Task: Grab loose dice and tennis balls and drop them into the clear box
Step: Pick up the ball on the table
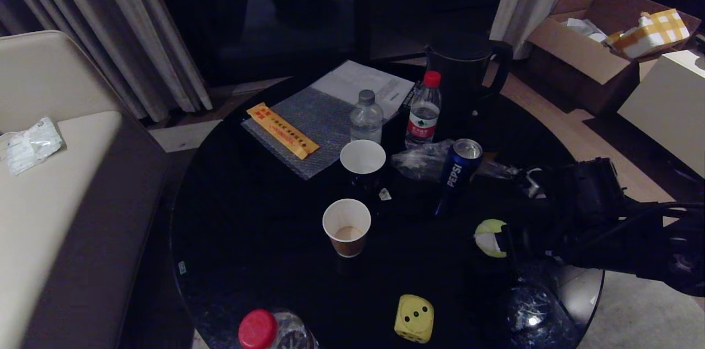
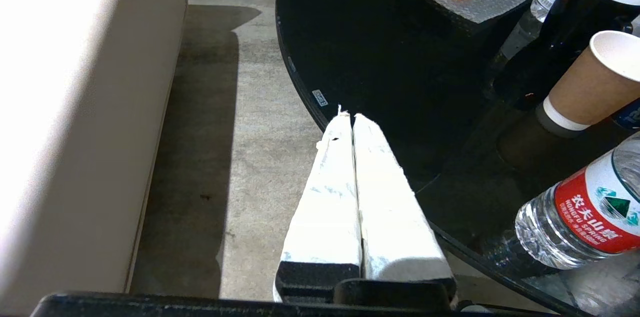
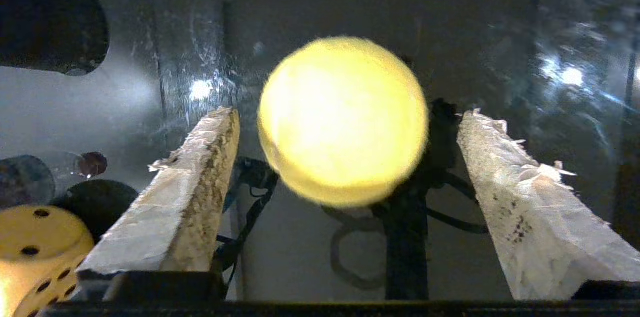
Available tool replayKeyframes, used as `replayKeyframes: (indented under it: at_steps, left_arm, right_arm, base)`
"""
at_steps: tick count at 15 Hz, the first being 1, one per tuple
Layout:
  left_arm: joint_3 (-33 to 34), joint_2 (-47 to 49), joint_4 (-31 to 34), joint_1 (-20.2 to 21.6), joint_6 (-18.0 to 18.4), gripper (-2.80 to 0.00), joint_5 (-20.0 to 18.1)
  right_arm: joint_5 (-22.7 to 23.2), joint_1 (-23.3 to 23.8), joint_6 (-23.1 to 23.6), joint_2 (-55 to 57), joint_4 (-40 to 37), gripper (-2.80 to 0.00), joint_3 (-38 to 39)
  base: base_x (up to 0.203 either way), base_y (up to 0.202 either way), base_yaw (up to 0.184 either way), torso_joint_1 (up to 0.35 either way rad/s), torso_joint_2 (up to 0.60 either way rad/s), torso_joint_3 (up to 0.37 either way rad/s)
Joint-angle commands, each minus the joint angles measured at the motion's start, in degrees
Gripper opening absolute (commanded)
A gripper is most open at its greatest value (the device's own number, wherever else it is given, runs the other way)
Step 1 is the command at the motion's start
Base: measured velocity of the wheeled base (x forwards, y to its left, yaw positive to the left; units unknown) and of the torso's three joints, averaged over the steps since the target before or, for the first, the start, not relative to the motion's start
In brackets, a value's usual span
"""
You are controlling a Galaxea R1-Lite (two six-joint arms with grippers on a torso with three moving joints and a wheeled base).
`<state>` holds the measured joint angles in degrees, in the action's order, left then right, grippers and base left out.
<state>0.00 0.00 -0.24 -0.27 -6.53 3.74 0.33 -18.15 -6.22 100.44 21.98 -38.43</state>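
the right gripper (image 3: 345,157) has its two fingers wide apart, and a tennis ball (image 3: 344,121) sits between them, touching neither one. in the head view the ball (image 1: 490,237) is half hidden behind a white finger pad, and the arm is too dark to make out well. a yellow die (image 1: 414,318) with black dots lies near the gripper, on its left, on the black table (image 1: 248,217). farther ahead a blue can (image 1: 458,170) reads "pepsi". the left gripper (image 2: 350,116) hangs by the table edge, fingers pressed together, holding nothing. a bottle (image 2: 582,217) beside it reads "nongfu spring".
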Motion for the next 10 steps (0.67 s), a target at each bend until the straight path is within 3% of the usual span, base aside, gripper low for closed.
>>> replayKeyframes:
  at_steps: [1,3,5,8,9,10]
  left_arm:
    - [0.09,0.09,-0.02,0.00,-0.06,-2.80,-0.04]
    - [0.09,0.09,-0.02,0.00,-0.06,-2.80,-0.03]
    - [0.09,0.09,-0.02,0.00,-0.06,-2.80,0.04]
    - [0.09,0.09,-0.02,0.00,-0.06,-2.80,0.04]
    - [0.09,0.09,-0.02,0.00,-0.06,-2.80,-0.01]
    - [0.09,0.09,-0.02,0.00,-0.06,-2.80,-0.03]
  right_arm:
    - [-0.03,-0.13,-0.02,2.45,0.12,0.00,-1.20]
    - [-0.56,-0.09,-0.08,3.83,1.37,0.00,-1.91]
    - [-4.20,-0.13,-0.03,4.99,2.78,0.00,-2.00]
    - [-4.87,-0.12,-0.02,6.19,2.93,0.00,-2.00]
    - [-4.90,-0.13,-0.02,6.36,3.31,-2.80,-2.00]
    - [-4.85,-0.13,-0.02,6.52,3.82,-2.80,-2.23]
  base:
    - [0.000,0.000,0.000,0.000,0.00,0.000]
    - [0.000,0.000,0.000,0.000,0.00,0.000]
    - [0.000,0.000,0.000,0.000,0.00,0.000]
    - [0.000,0.000,0.000,0.000,0.00,0.000]
    - [0.000,0.000,0.000,0.000,0.00,0.000]
    - [0.000,0.000,0.000,0.000,0.00,0.000]
